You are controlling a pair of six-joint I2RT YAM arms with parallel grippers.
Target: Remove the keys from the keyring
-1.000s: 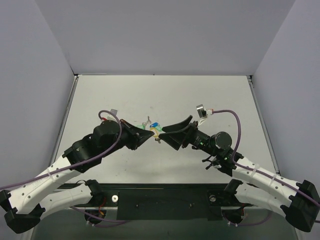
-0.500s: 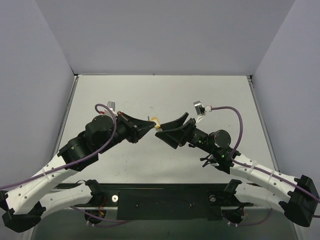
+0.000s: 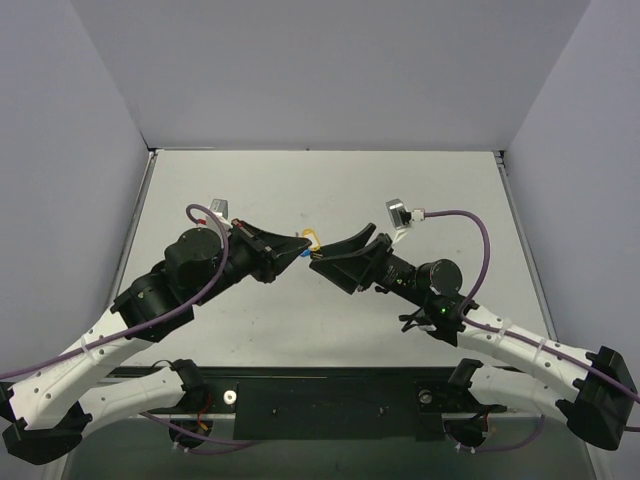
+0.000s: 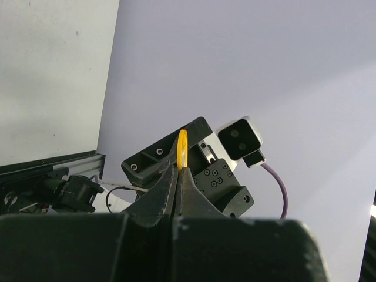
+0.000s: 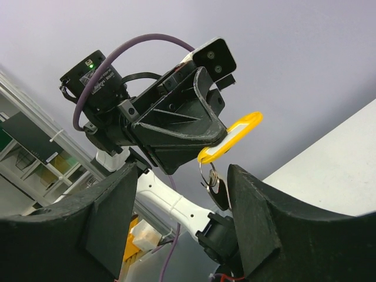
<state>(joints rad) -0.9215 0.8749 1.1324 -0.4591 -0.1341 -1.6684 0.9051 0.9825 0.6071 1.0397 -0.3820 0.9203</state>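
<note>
The keyring [image 5: 232, 138] is a yellow oblong tag with a thin metal ring [image 5: 207, 174] hanging under it. One silver-grey key [image 5: 219, 192] dangles from that ring. My left gripper [image 3: 302, 248] is shut on the tag's end and holds it in the air above the table's middle. In the left wrist view the tag [image 4: 183, 144] stands edge-on out of the closed left gripper [image 4: 178, 168]. My right gripper [image 5: 182, 205] faces it, open, with the key hanging between its jaws close to the right-hand finger [image 5: 261, 223]. From above, the tag [image 3: 311, 239] shows between both tips, right gripper [image 3: 323, 258].
A small blue bit [image 3: 303, 256] shows just below the two tips in the top view. The grey table [image 3: 330, 190] is bounded by walls at the back and both sides. Purple cables loop off both wrists.
The left gripper has lifted the yellow tag higher and swung up. The right gripper has followed to the tag and its jaws have narrowed around the hanging key.
</note>
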